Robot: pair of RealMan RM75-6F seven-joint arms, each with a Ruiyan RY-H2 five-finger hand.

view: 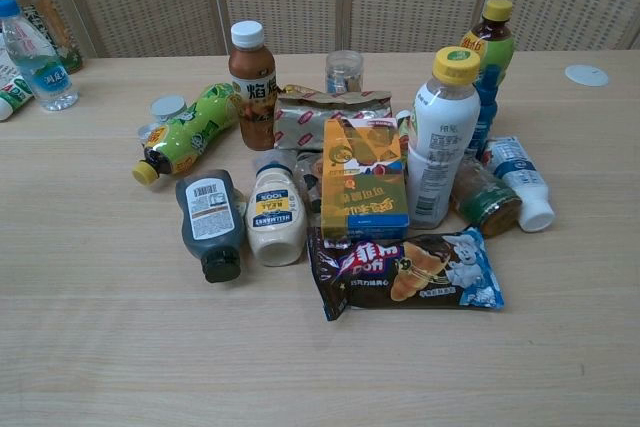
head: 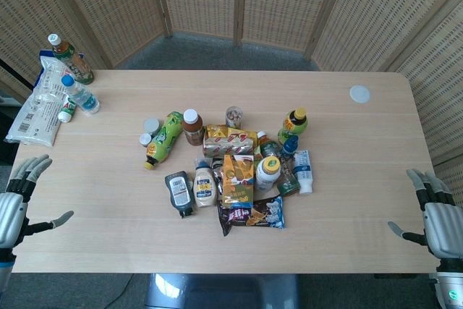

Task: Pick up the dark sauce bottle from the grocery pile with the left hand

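The dark sauce bottle point(head: 179, 192) point(view: 211, 221) lies on its side at the left front of the grocery pile, cap toward me, white label facing up. A cream mayonnaise bottle point(head: 205, 185) point(view: 275, 217) lies right beside it. My left hand point(head: 20, 200) hovers at the table's left front edge, fingers spread, holding nothing, well left of the bottle. At the right front edge my right hand point(head: 432, 215) is likewise open and empty. Neither hand shows in the chest view.
The pile also holds a green bottle point(head: 163, 138), a brown tea bottle point(head: 192, 127), an orange box point(head: 237, 178), a snack packet point(head: 253, 214) and several more bottles. Two bottles and a bag point(head: 42, 103) sit at the far left; a white lid point(head: 359, 94) far right.
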